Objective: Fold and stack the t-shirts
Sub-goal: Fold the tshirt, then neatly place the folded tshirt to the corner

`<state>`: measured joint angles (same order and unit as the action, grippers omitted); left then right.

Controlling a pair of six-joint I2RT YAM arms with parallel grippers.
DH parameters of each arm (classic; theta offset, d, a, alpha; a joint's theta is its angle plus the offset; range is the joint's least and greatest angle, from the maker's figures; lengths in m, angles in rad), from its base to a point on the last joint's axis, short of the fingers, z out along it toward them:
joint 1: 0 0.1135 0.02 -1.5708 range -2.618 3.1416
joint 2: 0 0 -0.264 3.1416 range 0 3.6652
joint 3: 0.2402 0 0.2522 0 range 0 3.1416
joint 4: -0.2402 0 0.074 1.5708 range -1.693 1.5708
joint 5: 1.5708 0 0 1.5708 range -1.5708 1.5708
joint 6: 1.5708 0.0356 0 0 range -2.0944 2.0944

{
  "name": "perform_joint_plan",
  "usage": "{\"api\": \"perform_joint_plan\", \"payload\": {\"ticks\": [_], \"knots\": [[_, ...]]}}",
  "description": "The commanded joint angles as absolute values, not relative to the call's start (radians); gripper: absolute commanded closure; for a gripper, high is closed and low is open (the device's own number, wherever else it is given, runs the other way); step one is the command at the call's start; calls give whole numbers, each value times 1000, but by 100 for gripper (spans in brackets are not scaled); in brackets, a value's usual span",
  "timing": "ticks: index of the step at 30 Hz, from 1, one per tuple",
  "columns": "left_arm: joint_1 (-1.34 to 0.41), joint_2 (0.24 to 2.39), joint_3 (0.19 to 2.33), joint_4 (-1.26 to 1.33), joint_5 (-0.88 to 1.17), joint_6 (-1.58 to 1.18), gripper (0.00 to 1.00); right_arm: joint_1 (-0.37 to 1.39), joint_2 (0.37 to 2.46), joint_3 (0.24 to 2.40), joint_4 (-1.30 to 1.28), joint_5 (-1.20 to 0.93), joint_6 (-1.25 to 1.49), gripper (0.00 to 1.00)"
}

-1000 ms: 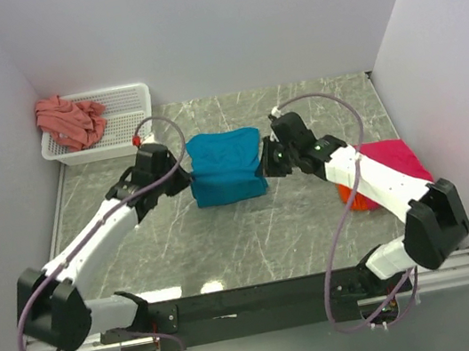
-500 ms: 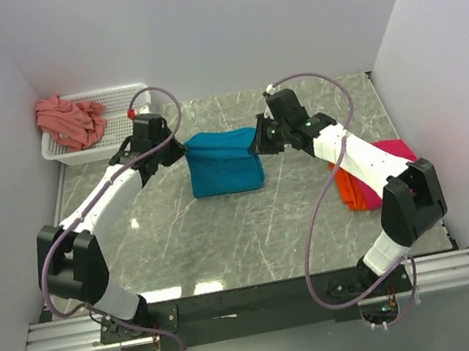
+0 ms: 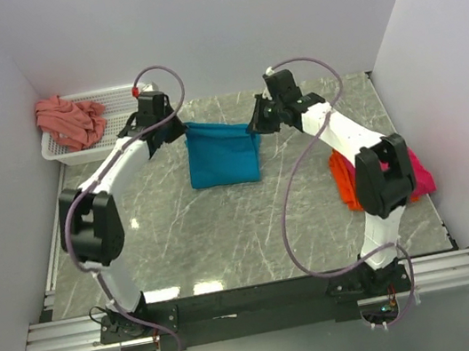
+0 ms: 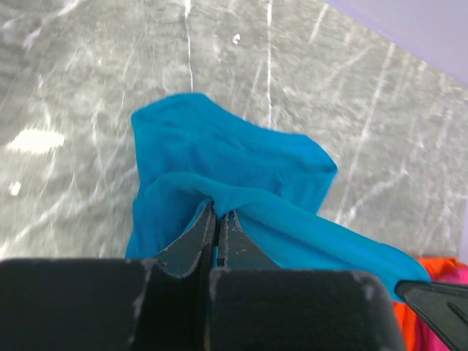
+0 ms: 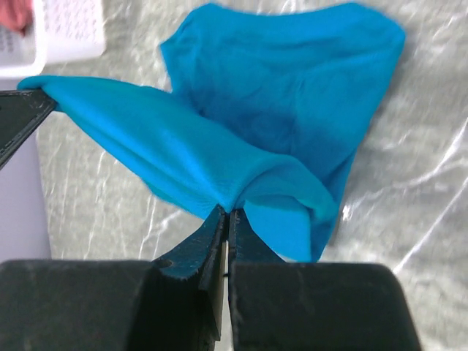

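Note:
A teal-blue t-shirt (image 3: pixel 223 152) hangs stretched between both grippers over the far middle of the marble table (image 3: pixel 226 231), its lower part drooping to the surface. My left gripper (image 3: pixel 182 130) is shut on its upper left corner; the left wrist view shows the jaws (image 4: pixel 216 213) pinching a fold of the teal cloth (image 4: pixel 234 157). My right gripper (image 3: pixel 254 127) is shut on the upper right corner, and in the right wrist view the jaws (image 5: pixel 227 212) clamp the teal cloth (image 5: pixel 292 95). A magenta-pink t-shirt (image 3: pixel 416 172) and an orange t-shirt (image 3: pixel 345 184) lie stacked at the right edge.
A white mesh basket (image 3: pixel 116 114) stands at the far left corner with a salmon-pink t-shirt (image 3: pixel 70 118) draped over it. White walls close in the table at the back and both sides. The right arm (image 3: pixel 367 162) crosses above the stacked shirts.
Both grippers have carried the teal-blue t-shirt away from me toward the back wall. The cloth still hangs from both grippers.

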<state>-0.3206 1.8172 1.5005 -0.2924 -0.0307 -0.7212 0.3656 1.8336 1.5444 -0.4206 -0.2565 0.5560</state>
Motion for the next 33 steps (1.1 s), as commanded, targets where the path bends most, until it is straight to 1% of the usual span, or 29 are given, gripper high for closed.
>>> {"api": "perform_joint_plan", "payload": {"ticks": [1,4,5,6,7,8,9,10,11,13,14,16,17,18,20,21,22,23,24,26,27,33], "knots": [[-290,1928,1617,-244,-32,-689,100,333,1916,1638,-440,-224,543,100],[-273,2035,1719,-264,-14,-690,100,313,2004,1707,-440,-181,571,100],[-267,2061,1744,-268,-9,-689,98,308,2032,1732,-440,-175,575,98],[-262,2087,1796,-279,-9,-683,88,302,2061,1758,-442,-178,575,92],[-261,2135,1824,-296,-9,-681,74,298,2121,1817,-446,-202,571,79],[-255,2158,1883,-314,-8,-683,53,287,2152,1851,-454,-216,562,52],[-253,2178,1910,-351,-9,-681,25,282,2183,1893,-475,-231,552,47],[-252,2204,1934,-368,-9,-683,2,279,2225,1967,-515,-238,542,43],[-249,2209,1962,-377,-9,-683,1,279,2238,1992,-532,-226,522,35],[-247,2183,1950,-365,-9,-683,1,279,2223,1987,-532,-232,499,33],[-247,2163,1897,-344,8,-683,0,279,2203,1956,-514,-232,492,28],[-247,2093,1835,-310,15,-689,1,279,2134,1839,-456,-230,488,27],[-247,2067,1774,-292,18,-692,1,279,2114,1800,-440,-227,485,23],[-247,2013,1743,-287,11,-695,1,279,2085,1734,-427,-233,482,23],[-247,1955,1634,-275,3,-703,1,282,2072,1691,-416,-241,473,23],[-247,1887,1591,-265,2,-703,1,287,2075,1672,-416,-256,469,23],[-247,1852,1545,-258,3,-710,1,290,2082,1671,-428,-258,465,23],[-248,1818,1454,-236,3,-716,1,293,2089,1669,-429,-259,459,23],[-247,1743,1406,-226,3,-721,1,301,2106,1675,-436,-250,459,23],[-247,1674,1283,-213,-40,-741,1,313,2124,1689,-451,-242,457,25],[-247,1614,1247,-206,-40,-741,1,316,2144,1704,-453,-238,460,25],[-248,1442,1046,-229,-51,-782,1,347,2220,1769,-501,-138,492,30]]}}
